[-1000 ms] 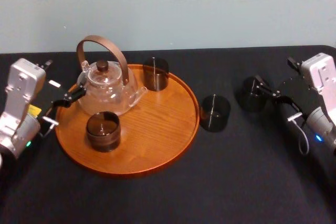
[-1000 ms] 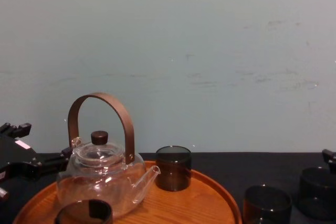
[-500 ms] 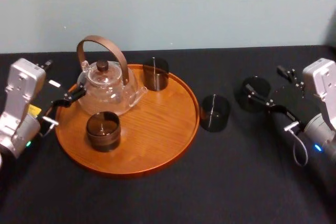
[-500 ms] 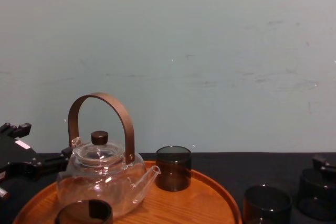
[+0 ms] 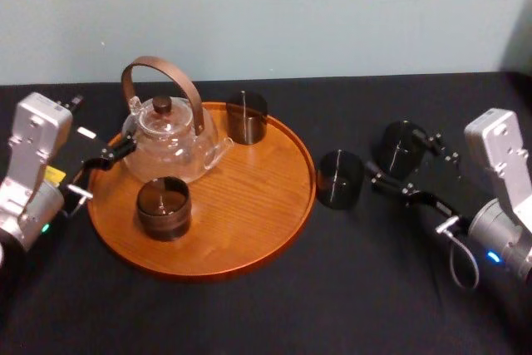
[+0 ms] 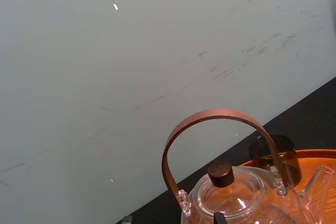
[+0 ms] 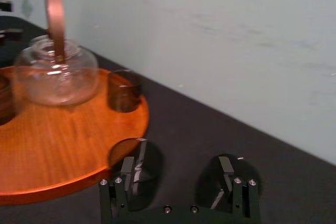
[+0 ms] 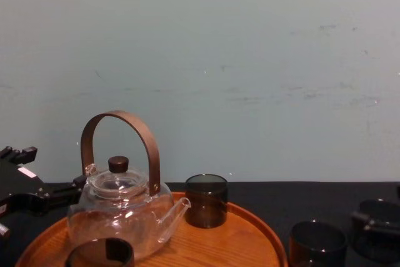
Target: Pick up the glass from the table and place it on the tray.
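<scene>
At the far left, my left gripper [image 5: 98, 170] sits parked with its fingers spread, just beside the tray's rim and the teapot [image 5: 170, 139]. It has no part in this step.

Next comes the tray [image 5: 249, 205], which carries the teapot, a front glass [image 5: 164, 207] and a back glass [image 5: 247, 116]. Bare wood shows across its right half, so there is room to set another down.

On the table [image 5: 274, 313], the near glass [image 5: 339, 179] stands just off the tray's right rim, with the far glass [image 5: 401, 149] a little beyond it to the right.

My right gripper [image 5: 413, 168] is low over the cloth with its jaws wide and nothing in them. From the wrist, each finger [image 7: 128, 174] crosses one glass and bare cloth fills the gap, so I am lined up on neither.

To do this well, I judge I should choose one glass, centre it between the fingers, and close gently on its wall. I should also keep the outer finger from nudging its neighbour.
</scene>
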Robot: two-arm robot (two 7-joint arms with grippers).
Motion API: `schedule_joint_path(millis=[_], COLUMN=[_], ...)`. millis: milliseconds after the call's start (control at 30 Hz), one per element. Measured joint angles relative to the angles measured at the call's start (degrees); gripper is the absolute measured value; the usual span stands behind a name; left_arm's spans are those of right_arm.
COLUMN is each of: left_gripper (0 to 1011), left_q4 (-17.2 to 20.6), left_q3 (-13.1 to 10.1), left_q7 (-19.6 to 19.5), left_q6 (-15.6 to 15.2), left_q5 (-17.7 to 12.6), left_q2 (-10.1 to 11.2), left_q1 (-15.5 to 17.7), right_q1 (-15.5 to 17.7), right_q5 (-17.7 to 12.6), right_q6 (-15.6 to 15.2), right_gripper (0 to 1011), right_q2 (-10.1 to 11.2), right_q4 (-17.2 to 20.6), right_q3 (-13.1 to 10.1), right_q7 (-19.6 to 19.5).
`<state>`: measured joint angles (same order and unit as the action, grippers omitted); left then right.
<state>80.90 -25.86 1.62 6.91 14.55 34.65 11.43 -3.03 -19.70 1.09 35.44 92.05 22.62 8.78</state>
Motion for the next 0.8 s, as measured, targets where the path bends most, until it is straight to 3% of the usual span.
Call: schedule_joint_path(millis=[433, 800], left_gripper=[1001, 1001], left_q4=[0.0, 0.0], left_q3=[0.0, 0.0], left_q7=[0.0, 0.0], left_q6=[0.0, 0.0], left_q5=[0.0, 0.0], left_q2=[0.0, 0.0], left_q1=[0.0, 0.0], right_q1=[-0.25, -0.4], right_q5=[-0.33, -0.69], right_q6=[-2.83, -4.27], right_gripper=[1003, 1002], right_q2=[-2.44, -4.29], right_q4=[-0.76, -2.24], right_q3=[1.62, 0.66], right_q7=[5.25, 7.1])
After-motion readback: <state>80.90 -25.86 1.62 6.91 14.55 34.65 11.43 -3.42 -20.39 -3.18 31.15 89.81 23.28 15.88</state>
